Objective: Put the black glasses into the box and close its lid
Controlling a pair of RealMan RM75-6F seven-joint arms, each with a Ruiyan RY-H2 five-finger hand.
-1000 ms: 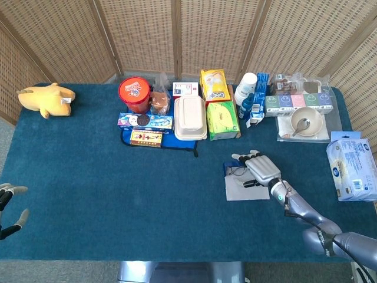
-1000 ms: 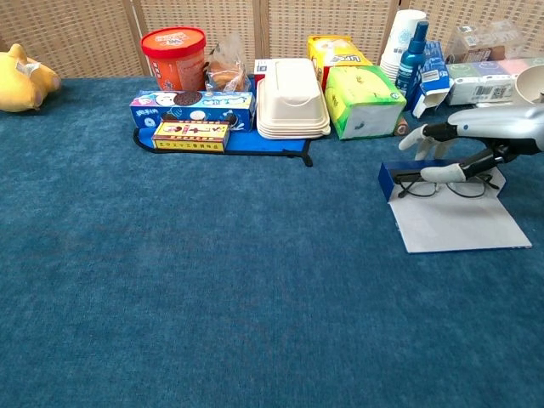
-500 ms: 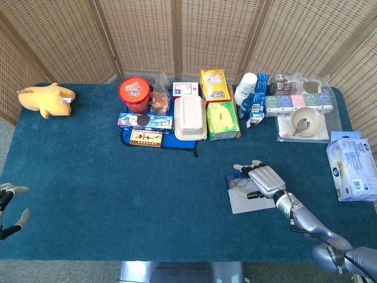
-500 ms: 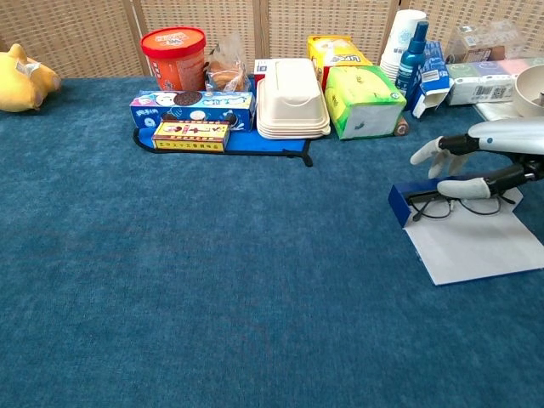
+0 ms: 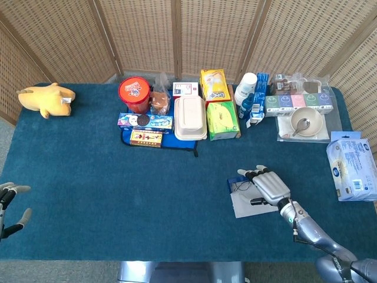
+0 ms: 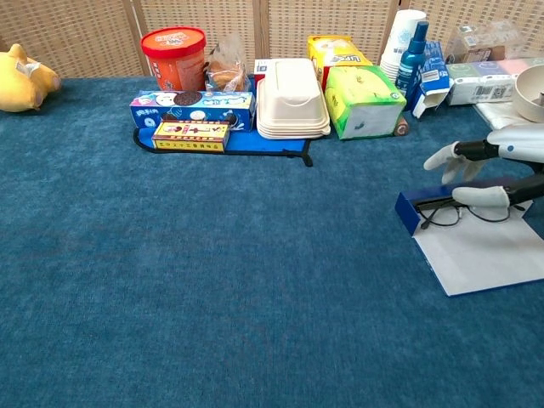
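The black glasses [image 6: 443, 212] [image 5: 240, 187] lie in the shallow blue box [image 6: 410, 210] [image 5: 231, 185] at the right of the table. The box's white lid [image 6: 489, 255] [image 5: 246, 206] is folded open flat on the cloth toward me. My right hand [image 6: 497, 174] [image 5: 270, 188] is over the box. Its thumb lies on the glasses' frame, the other fingers spread above. My left hand [image 5: 7, 200] hovers at the table's near left edge with its fingers apart and nothing in it.
A row of goods stands along the back: a red tub [image 5: 134, 94], a white clamshell container [image 5: 190, 118], a green tissue pack [image 5: 222, 119], a bowl with a spoon [image 5: 306, 122]. A yellow plush toy [image 5: 46, 99] lies far left. A wipes pack [image 5: 352, 169] sits at the right edge.
My right hand has moved toward me and to the right, and the box, lid and glasses have slid along with it. The left hand has barely moved.
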